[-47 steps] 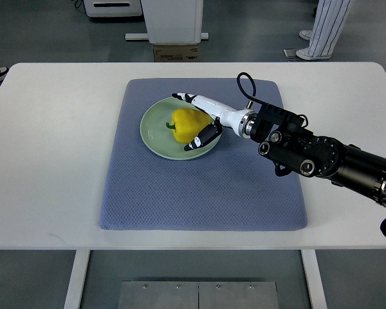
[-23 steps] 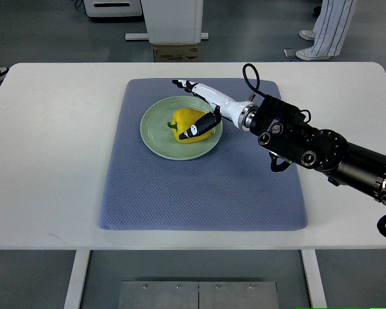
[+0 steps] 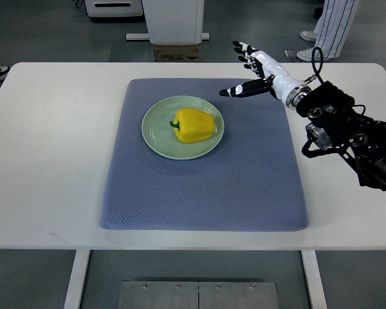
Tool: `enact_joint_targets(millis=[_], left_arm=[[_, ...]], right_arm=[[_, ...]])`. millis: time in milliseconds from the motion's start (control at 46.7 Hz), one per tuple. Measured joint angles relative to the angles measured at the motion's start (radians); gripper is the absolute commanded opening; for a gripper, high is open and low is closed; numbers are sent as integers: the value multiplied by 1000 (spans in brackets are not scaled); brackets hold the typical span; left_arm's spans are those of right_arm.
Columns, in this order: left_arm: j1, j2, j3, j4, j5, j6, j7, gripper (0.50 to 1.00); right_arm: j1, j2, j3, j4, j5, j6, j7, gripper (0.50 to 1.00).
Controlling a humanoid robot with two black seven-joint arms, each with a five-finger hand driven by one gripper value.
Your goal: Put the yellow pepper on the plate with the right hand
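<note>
The yellow pepper [image 3: 193, 125] lies on the pale green plate [image 3: 156, 136], stem pointing left, nothing touching it. The plate sits on the upper middle of a blue-grey mat [image 3: 206, 187]. My right hand [image 3: 245, 68] hovers above the mat's far right corner, well to the right of the plate. Its fingers are spread and hold nothing. The right arm [image 3: 347, 132] comes in from the right edge. No left arm shows.
The mat lies on a white table [image 3: 45, 161]. Beyond the far edge stand a white machine base [image 3: 174, 22] and a cardboard box [image 3: 177, 53]. A person's striped trouser legs [image 3: 328, 26] stand at the upper right.
My right hand drew back up and to the right, away from the plate. The pepper stays on the plate.
</note>
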Motion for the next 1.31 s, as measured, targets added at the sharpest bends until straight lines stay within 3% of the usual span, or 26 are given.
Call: enact_joint_targets(millis=[343,642,1306], left_arm=[[0,0,0,0,0,0,0,1000],[0,0,0,0,0,0,0,1000],[0,0,0,0,0,0,0,1000]], right_arm=[[-156,2,395,-3,2,-2,-84,998],[-232,76,608,-5,2,-22,-89,998],[-301,150,786,-4,85,-23,-80,1000]])
